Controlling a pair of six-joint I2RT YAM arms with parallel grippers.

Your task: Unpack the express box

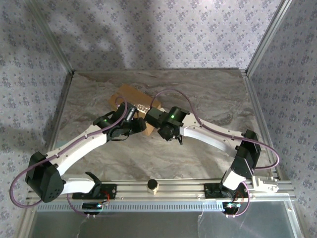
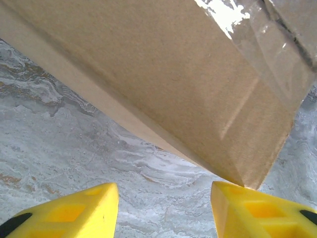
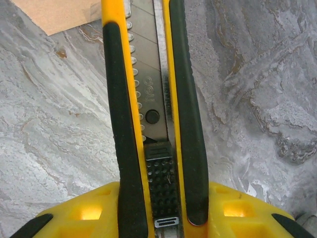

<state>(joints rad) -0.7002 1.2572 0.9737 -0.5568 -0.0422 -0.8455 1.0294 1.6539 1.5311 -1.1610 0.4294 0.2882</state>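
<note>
Two: left end effector (image 2: 163,210) parted empty at the express box (image 2: 163,74) corner, right end effector (image 3: 161,213) clamping a knife (image 3: 148,99).

Box (image 1: 130,95): plain tan cardboard, rectangular. Lies skewed on grey marbled table (image 1: 213,94), near middle, toward far side. Long side face smooth, unmarked. Glossy clear tape (image 2: 262,49) runs over one end, down side. Corners sharp, undented.
</note>
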